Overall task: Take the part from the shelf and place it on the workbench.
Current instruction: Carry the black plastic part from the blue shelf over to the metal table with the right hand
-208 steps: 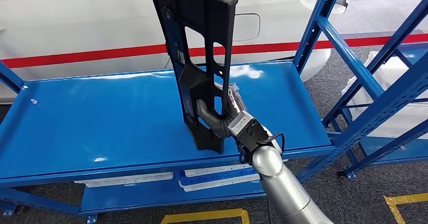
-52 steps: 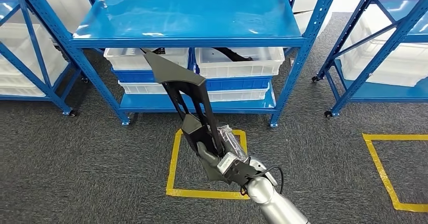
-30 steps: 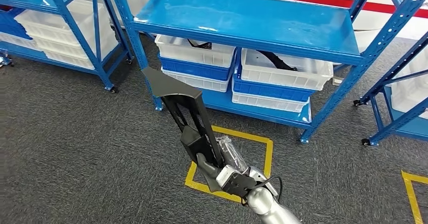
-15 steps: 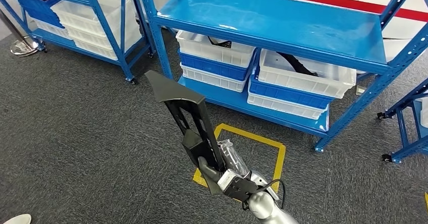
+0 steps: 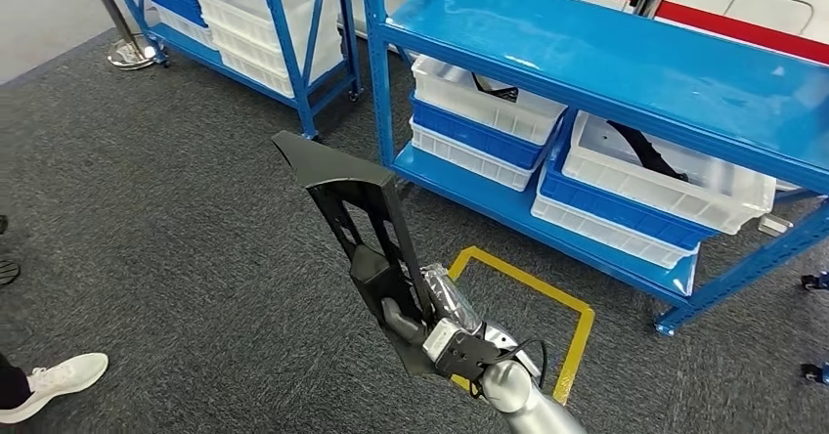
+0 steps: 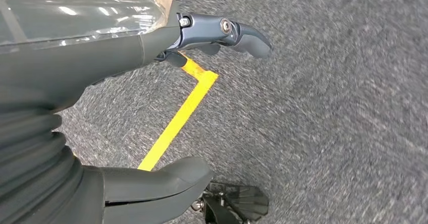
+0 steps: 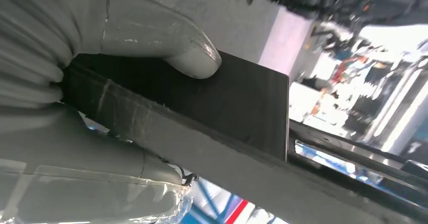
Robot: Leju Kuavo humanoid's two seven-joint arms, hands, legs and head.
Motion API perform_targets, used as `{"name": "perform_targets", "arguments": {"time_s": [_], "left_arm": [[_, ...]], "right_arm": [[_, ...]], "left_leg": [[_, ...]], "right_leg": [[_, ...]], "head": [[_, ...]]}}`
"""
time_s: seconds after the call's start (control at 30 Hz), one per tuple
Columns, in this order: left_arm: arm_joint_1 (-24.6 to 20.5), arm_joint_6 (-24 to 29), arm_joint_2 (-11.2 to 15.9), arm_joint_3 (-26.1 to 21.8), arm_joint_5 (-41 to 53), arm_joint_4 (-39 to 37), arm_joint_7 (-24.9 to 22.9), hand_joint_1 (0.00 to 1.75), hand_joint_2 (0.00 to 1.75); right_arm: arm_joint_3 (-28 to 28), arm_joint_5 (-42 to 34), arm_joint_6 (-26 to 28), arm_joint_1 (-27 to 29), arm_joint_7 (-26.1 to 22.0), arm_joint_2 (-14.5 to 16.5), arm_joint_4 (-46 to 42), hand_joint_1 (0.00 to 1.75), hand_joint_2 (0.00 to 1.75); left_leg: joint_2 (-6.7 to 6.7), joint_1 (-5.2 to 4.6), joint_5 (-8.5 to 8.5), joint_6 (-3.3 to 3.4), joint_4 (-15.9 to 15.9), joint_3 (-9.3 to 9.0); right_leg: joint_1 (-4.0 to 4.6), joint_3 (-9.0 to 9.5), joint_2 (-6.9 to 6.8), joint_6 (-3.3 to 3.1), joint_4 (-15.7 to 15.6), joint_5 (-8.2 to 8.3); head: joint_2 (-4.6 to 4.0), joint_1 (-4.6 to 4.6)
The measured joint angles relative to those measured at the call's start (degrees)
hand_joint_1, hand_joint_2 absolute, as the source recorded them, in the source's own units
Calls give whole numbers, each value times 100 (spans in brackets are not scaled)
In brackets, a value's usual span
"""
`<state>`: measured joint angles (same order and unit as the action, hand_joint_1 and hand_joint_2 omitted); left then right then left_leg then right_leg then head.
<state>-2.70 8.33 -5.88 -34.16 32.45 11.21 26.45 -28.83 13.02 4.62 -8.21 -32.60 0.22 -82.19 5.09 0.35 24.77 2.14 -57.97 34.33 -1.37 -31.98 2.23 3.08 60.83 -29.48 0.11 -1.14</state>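
Part [image 5: 357,229] gripped by right hand [image 5: 430,331] | left hand [image 6: 101,108] fingers [image 6: 237,32] apart, empty over carpet [image 6: 328,108]

No readable text, labels, brands or numbers on anything in view.

From high on the robot's body the head camera looks forward and down across the grey carpet [image 5: 176,209], with the blue shelf [image 5: 626,72] running along the upper right of the frame and a yellow floor marking [image 5: 533,292] at lower centre. The left wrist camera sits right behind the left robot hand [image 6: 151,103], pointing down at the same carpet and yellow tape. The right wrist camera is pressed up close behind the right robot hand [image 7: 101,82], its frame turned, with blurred blue shelving at the lower edge.
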Motion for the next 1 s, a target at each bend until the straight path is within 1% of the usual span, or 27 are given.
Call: {"name": "perform_targets", "arguments": {"time_s": [0.03,0.07,0.13,0.17,0.2,0.23,0.27,0.3,0.33,0.37,0.4,0.43,0.5,0.53,0.57,0.63,0.67,0.7,0.73,0.77,0.8,0.83,0.87,0.9,0.93,0.97,1.0], "left_arm": [[-2,6,-2,-1,-1,0,3,0,175],[1,10,-3,-1,-1,0,7,0,175],[23,14,-3,-2,1,0,12,0,175],[35,15,-4,-3,2,0,13,0,175],[38,16,-6,-4,2,0,14,0,175],[34,16,-9,-5,2,0,15,0,175],[27,17,-14,-4,4,0,17,0,175],[20,17,-19,-4,5,0,18,0,175],[21,17,-22,-3,7,0,19,0,175],[24,17,-25,-3,7,0,20,0,175],[29,18,-26,-4,5,0,20,0,175],[30,20,-26,-5,4,0,21,0,175],[16,29,-23,-7,3,0,24,0,175],[5,40,-23,-7,4,0,25,0,175],[-4,53,-23,-8,8,0,26,0,175],[-5,79,-23,-15,15,0,26,0,175],[0,87,-27,-17,19,0,25,0,175],[-1,96,-29,-21,17,0,22,0,175],[-6,103,-31,-22,16,1,20,0,175],[-13,106,-34,-23,14,1,18,0,175],[-19,109,-34,-25,13,1,17,0,175],[-18,109,-36,-25,12,1,16,0,175],[-10,109,-39,-26,12,1,16,0,175],[1,109,-43,-27,12,0,15,0,175],[10,109,-46,-28,12,0,15,0,175],[16,109,-50,-28,13,0,15,0,175],[13,107,-50,-28,17,0,15,0,175]], "right_arm": [[-2,-1,-9,-16,-9,3,12,175,175],[-5,-1,-20,-29,-18,7,25,175,175],[-14,0,-36,-43,-26,25,45,175,175],[-20,1,-40,-53,-27,38,52,175,175],[-24,1,-42,-62,-30,54,57,175,175],[-26,0,-43,-68,-32,66,62,175,175],[-27,-1,-43,-70,-34,73,69,175,175],[-28,-1,-44,-69,-37,77,79,175,175],[-28,-1,-44,-68,-36,77,91,175,175],[-29,-1,-46,-68,-36,77,102,175,175],[-30,-1,-47,-68,-36,78,110,175,175],[-32,0,-49,-71,-36,81,114,175,175],[-33,2,-51,-83,-36,91,117,175,175],[-34,3,-55,-93,-38,95,119,175,175],[-34,4,-59,-100,-39,99,122,175,175],[-38,6,-68,-110,-43,109,133,175,175],[-40,6,-71,-115,-43,114,140,175,175],[-44,6,-73,-123,-46,117,147,175,175],[-48,6,-75,-131,-50,119,154,175,175],[-51,5,-76,-135,-54,113,166,175,175],[-54,5,-78,-135,-57,107,182,175,175],[-55,5,-80,-131,-57,99,202,175,175],[-56,5,-82,-128,-57,91,224,175,175],[-57,5,-84,-128,-57,86,243,175,175],[-59,6,-84,-130,-57,84,256,175,175],[-60,6,-85,-134,-57,83,266,175,175],[-62,6,-85,-138,-59,81,272,175,175]], "left_leg": [[53,-7,-2,-33,-23,29],[101,-8,-11,-71,-36,60],[146,18,-35,-135,-37,102],[78,24,-12,-161,-72,125],[-52,26,81,-186,-219,195],[-209,30,230,-209,-478,316],[-350,30,415,-235,-846,488],[-431,40,588,-258,-1242,681],[-463,49,677,-272,-1523,819],[-482,56,671,-280,-1629,871],[-503,60,565,-277,-1508,806],[-552,62,398,-264,-1203,642],[-767,36,128,-209,-459,244],[-845,11,70,-174,-222,127],[-877,-18,64,-141,-111,84],[-763,-49,52,-69,-70,89],[-706,-46,28,-31,-29,68],[-648,-34,-4,17,15,42],[-587,-20,-35,57,56,18],[-525,-15,-52,83,72,18],[-451,-13,-63,101,75,26],[-373,-14,-66,104,73,35],[-295,-15,-69,104,70,39],[-219,-14,-71,101,66,39],[-143,-12,-73,95,58,37],[-71,-9,-73,83,44,41],[-2,-21,-66,59,11,58]], "right_leg": [[-9,83,72,-9,-184,51],[-3,106,102,-38,-247,60],[0,115,8,-108,-250,96],[-9,118,-37,-142,-258,112],[-19,121,-92,-183,-267,122],[-20,123,-154,-217,-275,126],[-4,123,-222,-242,-274,121],[12,122,-297,-262,-274,115],[23,121,-370,-268,-274,110],[30,122,-439,-273,-274,106],[33,125,-500,-276,-274,102],[34,131,-555,-278,-274,98],[62,139,-652,-267,-271,85],[81,139,-695,-251,-271,76],[99,139,-740,-231,-272,69],[115,160,-831,-173,-291,56],[111,163,-803,-145,-272,31],[106,128,-704,-129,-167,-36],[101,32,-566,-132,54,-149],[83,-129,-416,-150,385,-294],[77,-327,-321,-168,781,-446],[73,-505,-282,-165,1116,-551],[69,-608,-266,-139,1290,-577],[63,-606,-254,-93,1252,-514],[52,-495,-230,-36,997,-373],[28,-315,-151,20,603,-197],[7,-151,-46,48,219,-54]], "head": [[0,2],[0,5],[0,7],[0,11],[0,27],[0,44],[0,60],[0,72],[0,72],[0,72],[0,72],[0,72],[0,70],[0,64],[0,59],[0,51],[0,46],[0,44],[0,37],[0,29],[0,26],[0,21],[0,21],[0,21],[0,21],[0,21],[0,22]]}}
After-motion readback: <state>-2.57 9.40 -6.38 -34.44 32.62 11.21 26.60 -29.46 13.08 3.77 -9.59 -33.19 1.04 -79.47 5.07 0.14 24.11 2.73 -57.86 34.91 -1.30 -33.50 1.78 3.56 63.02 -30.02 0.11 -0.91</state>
